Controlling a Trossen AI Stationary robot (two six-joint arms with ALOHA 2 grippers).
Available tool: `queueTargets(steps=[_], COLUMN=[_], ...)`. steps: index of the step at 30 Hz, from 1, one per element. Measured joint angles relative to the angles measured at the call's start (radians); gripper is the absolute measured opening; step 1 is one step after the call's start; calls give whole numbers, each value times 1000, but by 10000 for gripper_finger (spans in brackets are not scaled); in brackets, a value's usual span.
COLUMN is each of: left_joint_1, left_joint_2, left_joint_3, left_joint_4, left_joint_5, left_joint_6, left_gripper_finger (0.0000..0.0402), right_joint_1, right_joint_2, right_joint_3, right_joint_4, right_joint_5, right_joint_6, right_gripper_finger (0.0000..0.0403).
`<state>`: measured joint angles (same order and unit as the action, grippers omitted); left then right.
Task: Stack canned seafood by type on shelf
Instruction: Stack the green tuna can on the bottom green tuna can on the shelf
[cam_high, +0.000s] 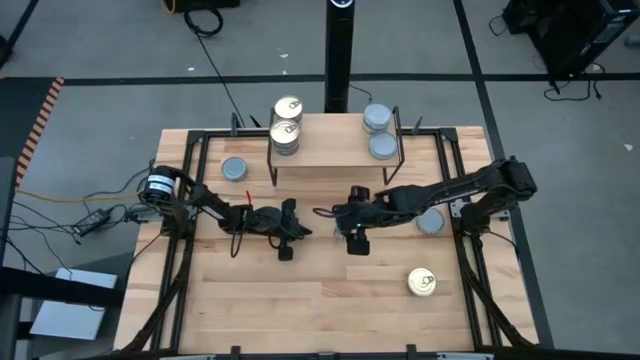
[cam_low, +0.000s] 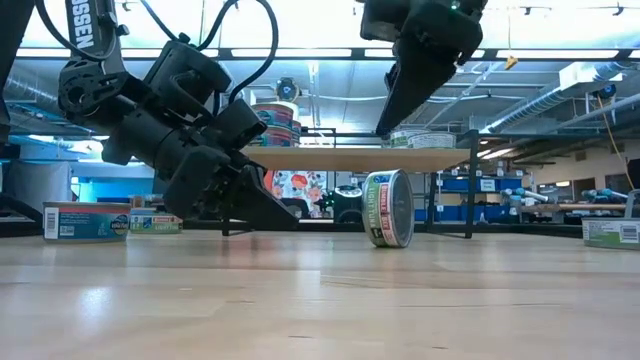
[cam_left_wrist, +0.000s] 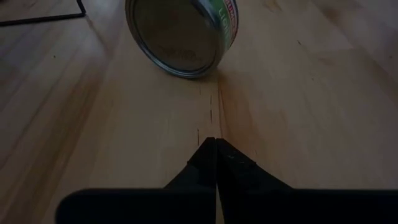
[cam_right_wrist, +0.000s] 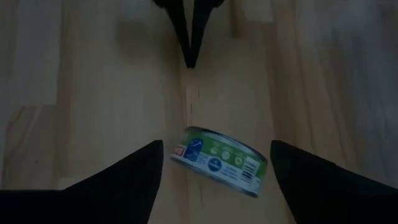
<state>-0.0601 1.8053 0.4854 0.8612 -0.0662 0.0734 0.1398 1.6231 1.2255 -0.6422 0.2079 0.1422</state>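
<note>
A tin (cam_low: 388, 208) with a green label stands on its rim on the tabletop, between my two grippers; it also shows in the high view (cam_high: 322, 213). My right gripper (cam_right_wrist: 216, 148) hangs open above the tin (cam_right_wrist: 217, 160), one finger on either side, clear of it. My left gripper (cam_left_wrist: 216, 142) is shut and low over the wood, pointing at the tin's flat face (cam_left_wrist: 180, 34) from a short way off. On the shelf (cam_high: 335, 152) stand two gold-topped stacks (cam_high: 286, 120) at the left and two blue-grey tins (cam_high: 380, 132) at the right.
Loose tins lie flat on the table: a blue-grey one at the left (cam_high: 234, 169), another under the right arm (cam_high: 430, 222), and a gold-topped one near the front right (cam_high: 422, 283). A black post (cam_high: 340, 50) stands behind the shelf.
</note>
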Motion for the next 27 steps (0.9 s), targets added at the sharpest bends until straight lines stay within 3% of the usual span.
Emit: queueTargets(steps=[14, 27], left_joint_1=[-1, -14], left_joint_2=[0, 0], left_joint_3=[0, 0], left_joint_4=[-24, -54], left_joint_5=[0, 0], left_joint_6=[5, 8], left_gripper_finger=[4, 4], right_joint_1=[2, 21], right_joint_2=[257, 340], right_joint_3=[342, 403], right_joint_4=[-406, -439], right_joint_5=[2, 17], right_joint_6=[-257, -476], right_gripper_finger=[303, 306])
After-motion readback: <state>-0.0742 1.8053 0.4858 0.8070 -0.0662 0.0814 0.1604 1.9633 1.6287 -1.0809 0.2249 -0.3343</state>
